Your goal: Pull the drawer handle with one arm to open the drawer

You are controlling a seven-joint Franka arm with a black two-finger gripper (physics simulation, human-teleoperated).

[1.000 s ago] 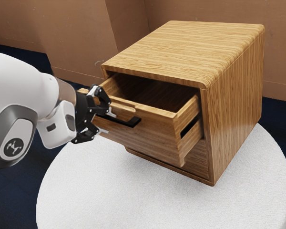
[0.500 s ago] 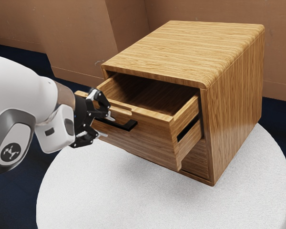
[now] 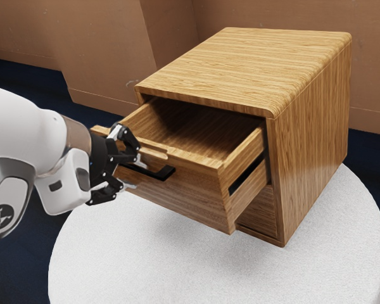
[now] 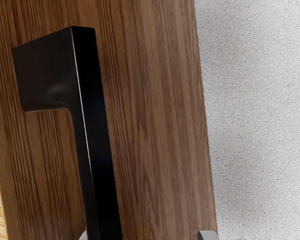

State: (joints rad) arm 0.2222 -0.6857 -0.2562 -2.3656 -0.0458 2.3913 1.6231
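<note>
— Jaws: apart or clamped?
— Apart. The gripper (image 3: 130,166) straddles the handle (image 3: 158,171), one finger above the bar and one below, with a wide gap. It isn't pinched from both sides. In the wrist view two pale fingertips (image 4: 207,235) show. The bar sits just beside one; the other is off by the drawer front's edge.
— Scene, big to small, quick.
— Round white table (image 3: 177,266). A wooden cabinet (image 3: 304,126) stands on it, toward the exterior view's right. The drawer (image 3: 190,183) is the upper one. It is pulled well out of the cabinet toward the exterior view's left, with its bare wood inside showing. A lower wooden front (image 3: 261,218) below it sits back in the cabinet. The white arm (image 3: 25,152) comes in from the exterior view's left, its hand level with the drawer front.
— Handle?
— Black bar, mounted on the drawer front and standing off it. Up close in the wrist view the handle (image 4: 92,150) runs along the wood grain of the drawer (image 4: 155,125), with the table (image 4: 260,125) beyond the front's edge.
</note>
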